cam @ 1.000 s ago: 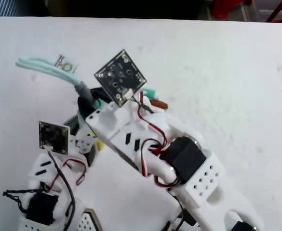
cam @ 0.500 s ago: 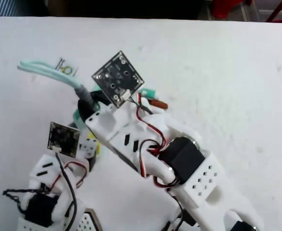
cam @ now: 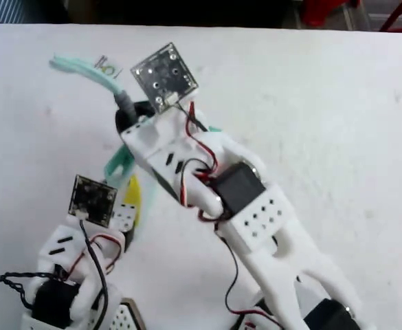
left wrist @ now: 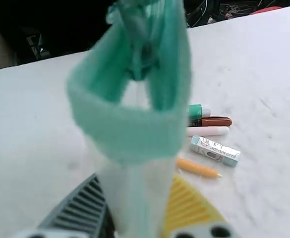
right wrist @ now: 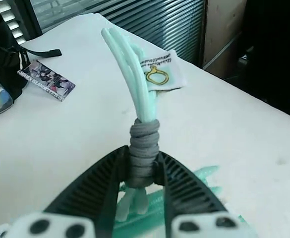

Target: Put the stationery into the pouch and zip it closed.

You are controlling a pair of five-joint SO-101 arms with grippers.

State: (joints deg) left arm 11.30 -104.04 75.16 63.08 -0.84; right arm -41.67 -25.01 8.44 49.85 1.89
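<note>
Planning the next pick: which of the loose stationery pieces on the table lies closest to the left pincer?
The slim orange pen, the only orange piece. The wrapped eraser lies just beyond it, and the brown marker farther off still.

I've got the pouch (left wrist: pixel 135 124) upright in the left gripper (left wrist: pixel 135 210), its cord (right wrist: pixel 135 84) pinched in the right gripper (right wrist: pixel 142 171) farther back over the table (cam: pixel 324 103), tag (right wrist: pixel 159 72) near the cord's far end. Stationery (left wrist: pixel 209 131) lies on the table just beside the pouch, eraser (left wrist: pixel 214 150) and pencil (left wrist: pixel 198 168) nearest the left gripper.
</note>
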